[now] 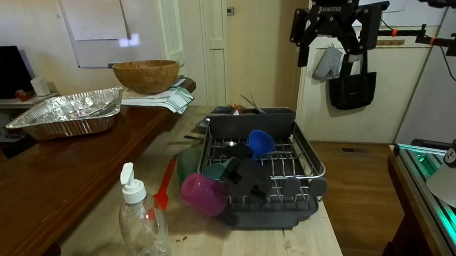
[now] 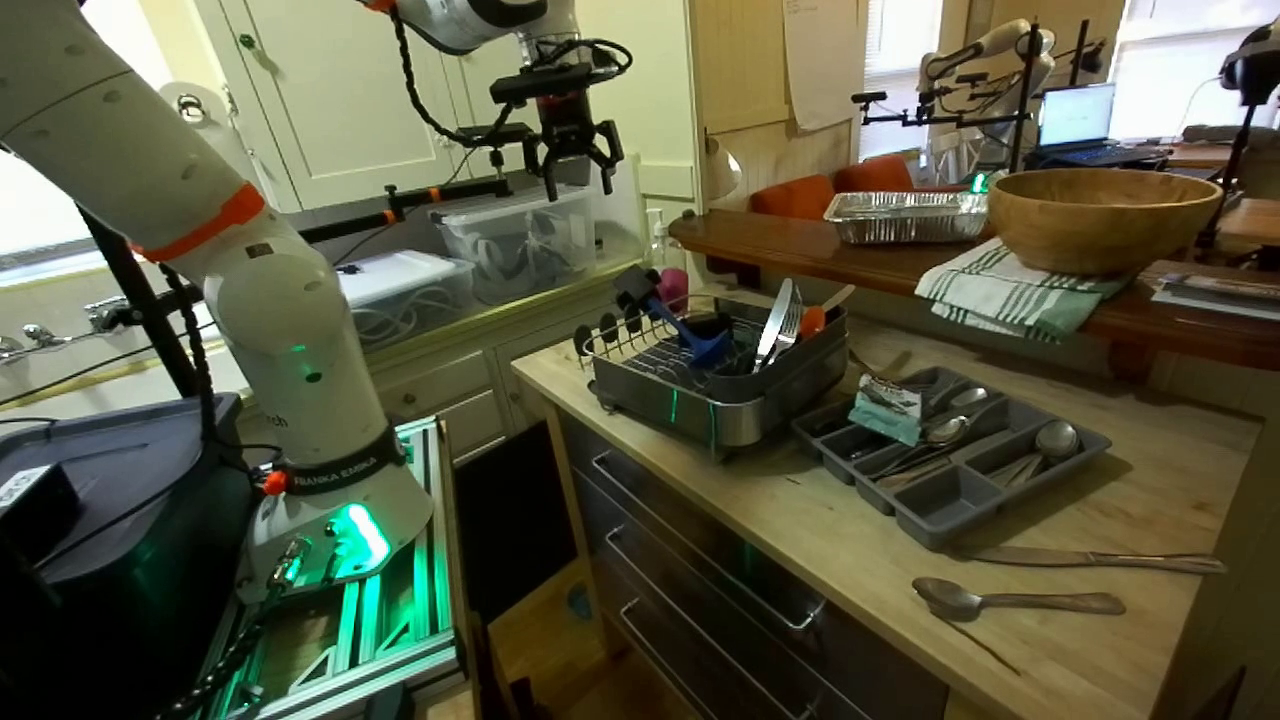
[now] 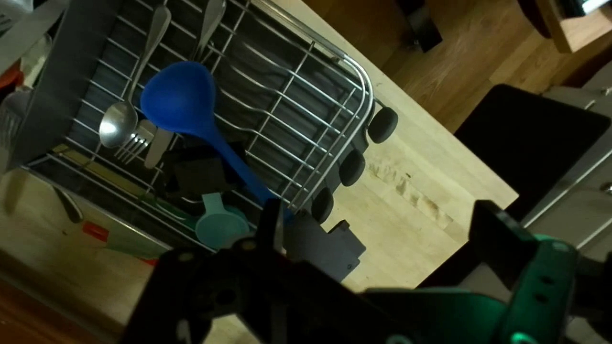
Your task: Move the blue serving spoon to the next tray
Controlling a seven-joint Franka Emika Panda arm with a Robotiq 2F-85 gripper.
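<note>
The blue serving spoon (image 3: pixel 184 98) lies in the dark dish rack (image 2: pixel 650 398). It also shows in both exterior views, at its bowl (image 1: pixel 261 143) and at its lower part (image 2: pixel 708 350). In the wrist view its handle runs from the bowl toward the rack's end; the handle's end is hidden behind a finger and a dark grey part. My gripper (image 1: pixel 328 56) is open and empty, high above the rack; it also shows in the other exterior picture (image 2: pixel 580 188) and the wrist view (image 3: pixel 382 224). A grey cutlery tray (image 2: pixel 950 495) stands beside the rack.
A magenta cup (image 1: pixel 205 194), a red-orange utensil (image 1: pixel 165 184) and a clear pump bottle (image 1: pixel 145 230) stand or lie by the rack. Dark parts (image 1: pixel 247 179) and a teal scoop (image 3: pixel 222 229) are in the rack. A knife (image 2: pixel 1100 560) and spoon (image 2: pixel 1040 600) lie near the tray.
</note>
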